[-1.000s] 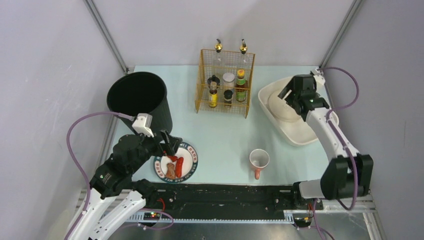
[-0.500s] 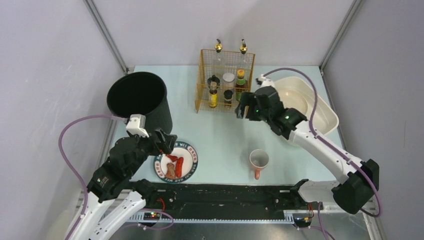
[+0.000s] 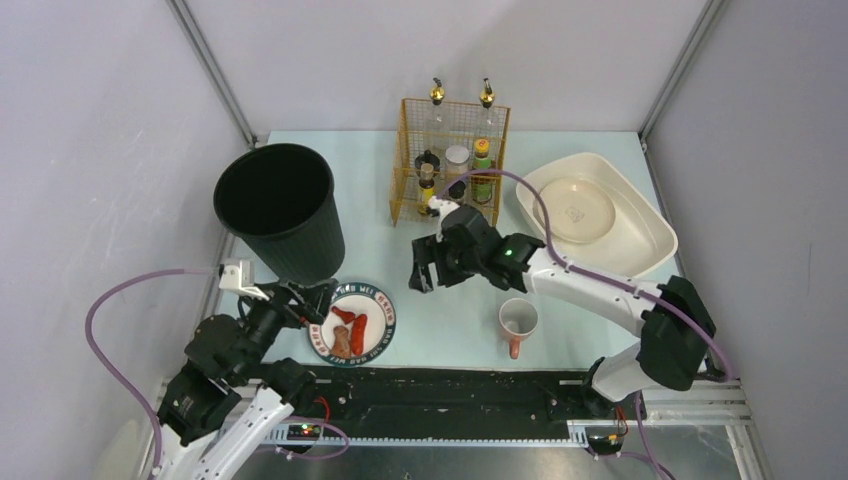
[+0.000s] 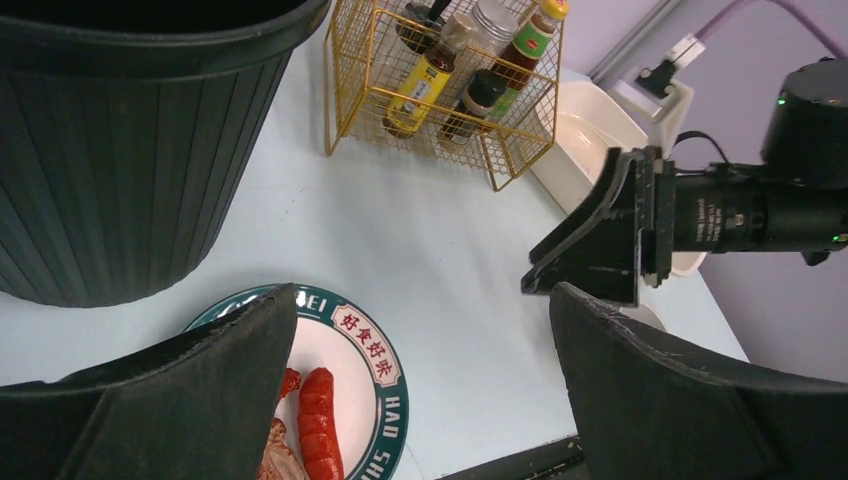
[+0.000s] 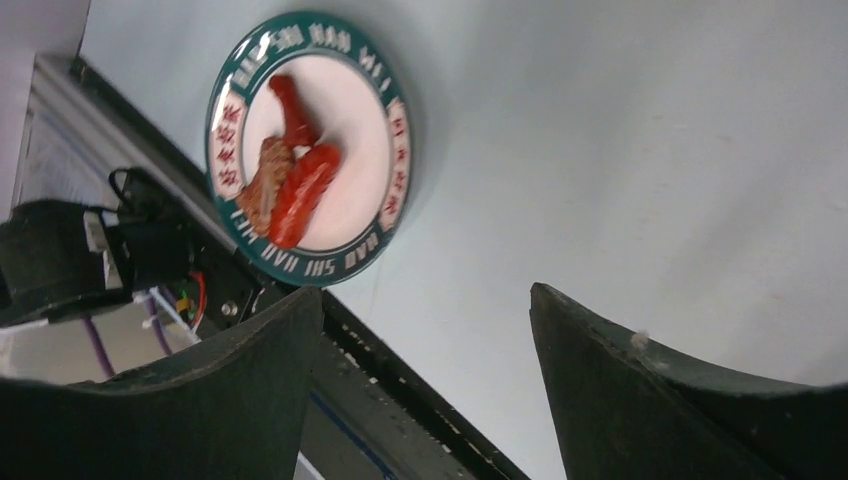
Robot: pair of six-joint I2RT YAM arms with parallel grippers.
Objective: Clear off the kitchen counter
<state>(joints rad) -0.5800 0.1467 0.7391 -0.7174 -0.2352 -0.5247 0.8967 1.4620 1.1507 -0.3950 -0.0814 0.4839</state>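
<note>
The kitchen counter [image 3: 450,325] is a pale mint-green top. On it near the front left lies a teal-rimmed plate [image 3: 386,312] with red sausages [image 3: 357,331] and a brown piece of food. My left gripper [image 3: 318,300] hangs open and empty just left of and above that plate [image 4: 395,420]. A white and orange cup [image 3: 518,320] stands to the front right. Over the middle of the counter, between plate and cup, my right gripper [image 3: 421,270] is open and empty. The right wrist view looks down past it at the plate [image 5: 360,100].
A tall black bin [image 3: 280,200] stands at the left. A gold wire rack [image 3: 450,165] of bottles is at the back centre. A white oval tub [image 3: 648,225] at the right holds a white plate [image 3: 575,210]. A black rail [image 3: 450,390] runs along the front.
My right arm has swung from over the white tub leftward to the middle of the counter. The white plate now shows lying in the tub. My left arm has moved only a little.
</note>
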